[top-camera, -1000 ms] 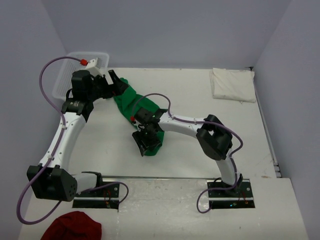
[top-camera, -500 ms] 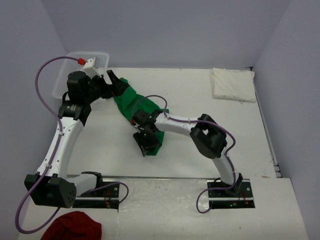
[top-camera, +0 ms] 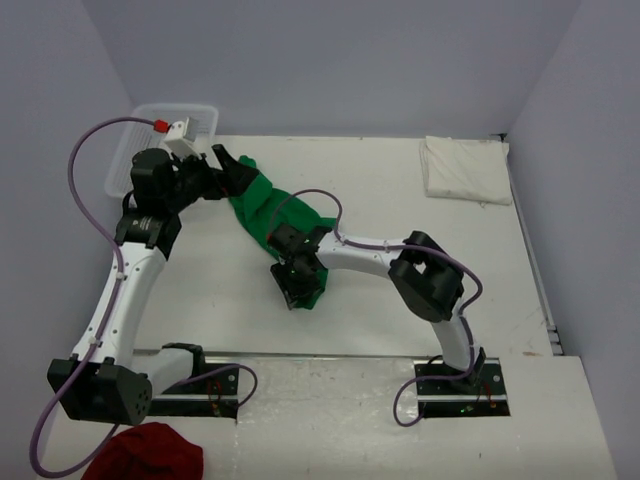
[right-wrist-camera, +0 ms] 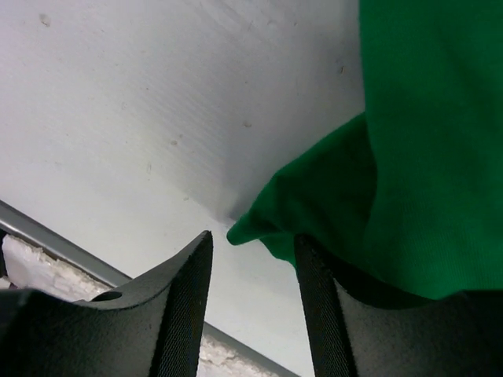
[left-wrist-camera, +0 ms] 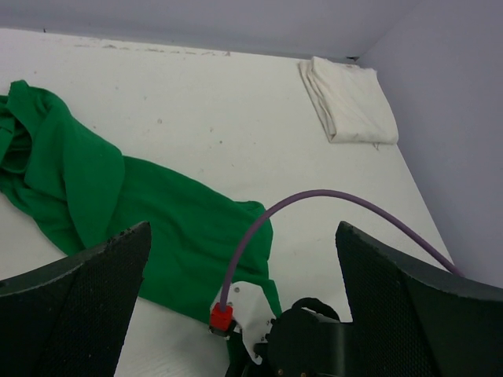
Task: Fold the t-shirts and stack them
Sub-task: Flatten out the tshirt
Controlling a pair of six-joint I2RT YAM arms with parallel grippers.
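The right gripper [right-wrist-camera: 253, 239] is low over the table [top-camera: 200, 290], at the near end of the green t-shirt [top-camera: 262, 205]. Its jaws stand partly apart, and one pointed corner of the green cloth lies in the gap between them. In the right wrist view there is bare table between this corner and one finger, so I judge the corner is not pinched yet.

The left gripper [top-camera: 232, 165] is high above the table, and its jaws are wide apart with nothing in them. It does not touch the cloth.

The green t-shirt lies crumpled as a long band, not spread flat. In the top view its long axis goes diagonally, from the far left to the near middle, where the right gripper is. The far end is bunched into folds and the near end becomes narrow, down to the corner. Which end is the collar and which the hem I cannot tell.

The cream-white t-shirt [top-camera: 462, 170] is well apart from it, in the far right corner of the table. It looks folded already into a flat rectangle, with the longer side along the far edge.

So I judge the task about half done: one shirt is folded and put aside. The green one is still to be spread, folded and put on the cream-white one – nothing is stacked so far.
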